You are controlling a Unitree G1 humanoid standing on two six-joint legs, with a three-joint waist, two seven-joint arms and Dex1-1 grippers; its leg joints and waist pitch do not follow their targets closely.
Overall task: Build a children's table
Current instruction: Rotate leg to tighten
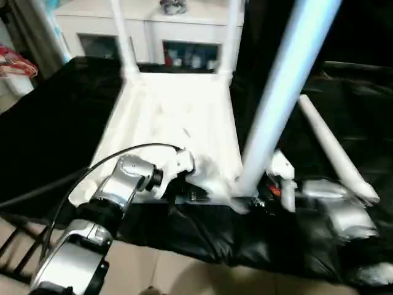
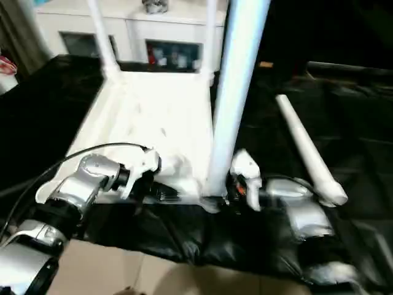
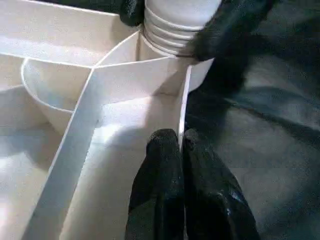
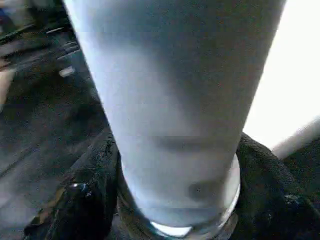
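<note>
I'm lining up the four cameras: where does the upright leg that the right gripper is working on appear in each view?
Left eye view: upright leg rises right of centre from the tabletop's near right corner.
Right eye view: the same leg, at centre.
Left wrist view: its ribbed lower end, entering the corner socket.
Right wrist view: the leg close up, between the right gripper's black fingers.
Shared landmark: the white tabletop.

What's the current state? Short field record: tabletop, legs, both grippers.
tabletop: white, upside down on black-covered work table
legs fitted: two at far corners
leg in progress: upright at near right corner socket
loose leg: lying to the right
left gripper: shut on tabletop rim
right gripper: fingers around leg base
</note>
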